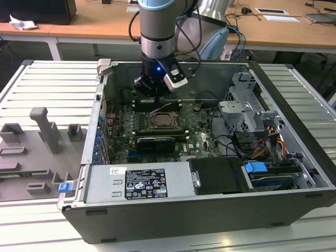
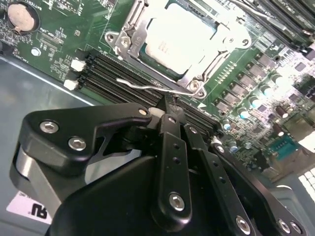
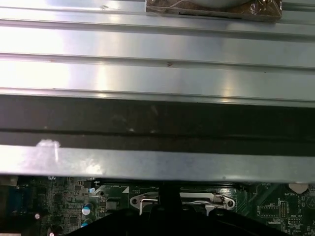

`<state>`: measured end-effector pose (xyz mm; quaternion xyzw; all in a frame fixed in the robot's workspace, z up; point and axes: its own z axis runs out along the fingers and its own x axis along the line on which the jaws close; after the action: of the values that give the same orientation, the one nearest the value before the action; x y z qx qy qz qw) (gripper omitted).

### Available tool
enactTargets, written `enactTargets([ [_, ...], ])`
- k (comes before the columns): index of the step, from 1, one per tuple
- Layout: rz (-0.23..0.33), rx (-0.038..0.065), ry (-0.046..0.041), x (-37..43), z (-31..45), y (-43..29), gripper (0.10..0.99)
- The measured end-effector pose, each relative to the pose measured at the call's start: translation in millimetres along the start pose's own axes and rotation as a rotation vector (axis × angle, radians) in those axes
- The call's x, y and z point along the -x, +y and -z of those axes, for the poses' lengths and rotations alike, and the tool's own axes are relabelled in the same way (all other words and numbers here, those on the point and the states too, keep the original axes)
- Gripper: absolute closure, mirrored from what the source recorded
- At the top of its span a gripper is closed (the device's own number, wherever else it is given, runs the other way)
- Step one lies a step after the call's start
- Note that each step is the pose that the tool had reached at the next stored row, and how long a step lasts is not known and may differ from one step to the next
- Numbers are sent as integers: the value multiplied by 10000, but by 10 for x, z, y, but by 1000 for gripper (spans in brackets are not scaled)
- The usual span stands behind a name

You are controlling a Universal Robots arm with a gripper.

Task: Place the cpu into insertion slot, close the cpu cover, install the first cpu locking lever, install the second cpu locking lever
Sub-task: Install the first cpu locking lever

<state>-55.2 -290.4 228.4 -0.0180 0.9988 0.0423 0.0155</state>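
The cpu (image 2: 179, 42), a flat silver-grey square, lies in the insertion slot (image 1: 161, 122) on the green board. The cpu cover (image 2: 129, 37), a silvery frame, lies down flat around it. A thin silvery locking lever (image 2: 135, 84) runs along the socket's near edge, and its hooked end (image 3: 142, 200) shows in the first wrist view. My gripper (image 2: 170, 109) has its black fingers shut together, with the tips right at this lever, beside the socket. In the exterior view the gripper (image 1: 156, 98) hangs inside the case just behind the socket.
Long black memory slots (image 2: 106, 69) run beside the socket, with a coin battery (image 2: 20, 15) and capacitors (image 2: 251, 103) around it. The case wall (image 3: 157, 132) stands close behind the gripper. A power supply (image 1: 139, 181), a drive cage (image 1: 247, 110) and cables fill the case. Grey fixtures (image 1: 44, 131) stand outside it.
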Motion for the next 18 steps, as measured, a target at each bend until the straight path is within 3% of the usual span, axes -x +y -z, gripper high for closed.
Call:
enactTargets([
  [18,155,7,12,134,-106,44,980],
])
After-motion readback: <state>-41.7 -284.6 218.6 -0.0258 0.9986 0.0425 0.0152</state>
